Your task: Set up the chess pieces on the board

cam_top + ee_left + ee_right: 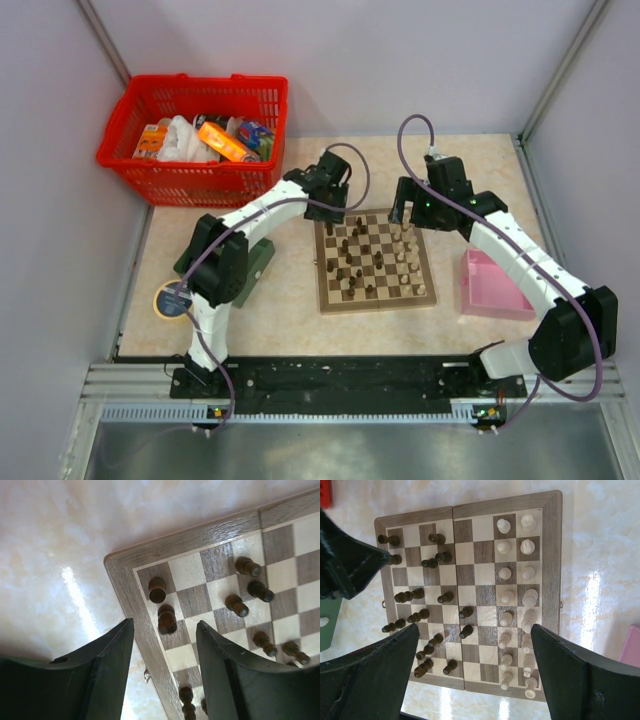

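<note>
left gripper (165, 625) spread, nothing held, low over the far-left corner of the board (551, 555); right gripper (474, 630) also wide apart and empty, higher, near the far edge, whole board in its view; pale pieces (506, 573) stand in two files along one side, looks done; dark pieces (445, 597) scattered over the other half, several out toward the centre, so that side judged unfinished.

risk 1: corner piece (166, 619) sits in line with the gap between the left fingers (107, 665), neighbour piece (157, 589) just beside it; the fingers are broad against a square, so an off-centre descent or close could tip the neighbour.

risk 2: dark pieces bunch in pairs; one pinch may catch two.

risk 3: both wrists crowd the far edge, near each other; a careless reach could clip the other arm or sweep the packed pale files.
</note>
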`<state>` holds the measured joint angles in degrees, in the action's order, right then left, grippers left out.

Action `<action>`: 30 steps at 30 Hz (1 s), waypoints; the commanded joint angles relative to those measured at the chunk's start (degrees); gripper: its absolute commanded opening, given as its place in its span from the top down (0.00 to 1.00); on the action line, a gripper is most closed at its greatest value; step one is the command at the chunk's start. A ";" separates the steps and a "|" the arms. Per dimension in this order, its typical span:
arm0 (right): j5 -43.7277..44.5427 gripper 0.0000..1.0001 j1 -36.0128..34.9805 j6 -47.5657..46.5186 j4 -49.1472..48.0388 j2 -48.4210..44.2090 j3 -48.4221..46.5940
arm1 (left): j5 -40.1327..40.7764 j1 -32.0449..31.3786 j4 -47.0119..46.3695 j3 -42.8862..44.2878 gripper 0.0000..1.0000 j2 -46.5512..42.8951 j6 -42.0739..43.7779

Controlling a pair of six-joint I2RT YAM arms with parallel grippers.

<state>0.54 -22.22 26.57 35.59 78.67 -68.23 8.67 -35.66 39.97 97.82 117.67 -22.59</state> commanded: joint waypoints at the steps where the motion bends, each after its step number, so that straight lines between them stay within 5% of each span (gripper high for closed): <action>1: -0.27 0.07 0.33 -0.47 -1.14 -0.72 -0.15 | 1.27 0.24 -3.31 -0.78 0.41 -8.67 0.18; 11: 3.06 0.07 0.25 1.64 -1.14 -2.56 0.37 | -7.35 -2.22 -7.88 -10.37 0.39 -14.13 -0.96; 30: 9.22 0.07 0.33 3.67 -1.41 -6.86 2.13 | -6.99 -5.21 -7.36 -5.19 0.39 -9.74 0.00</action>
<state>7.53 -22.22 29.19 35.35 74.85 -65.98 2.59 -40.88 33.80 89.17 106.56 -23.40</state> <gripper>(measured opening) 0.932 0.622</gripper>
